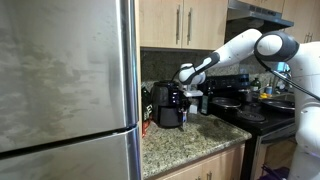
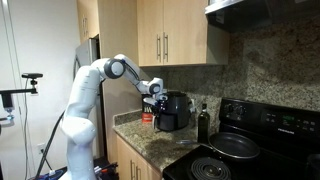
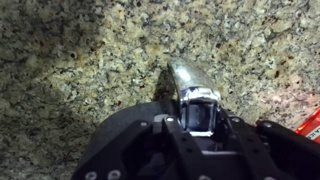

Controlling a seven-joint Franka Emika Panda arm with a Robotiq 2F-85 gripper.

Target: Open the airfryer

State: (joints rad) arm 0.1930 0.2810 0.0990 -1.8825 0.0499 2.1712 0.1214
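The airfryer is standing upright on the counter just beside the fridge. Its chrome handle is pointing lengthwise outward, the way the fridge door is facing. The gripper is clamping tightly around that handle.

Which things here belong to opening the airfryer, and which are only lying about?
For the job: airfryer; its handle; pincer, shut on the handle.
Lying about: dark bottle; pan; stove; fridge.
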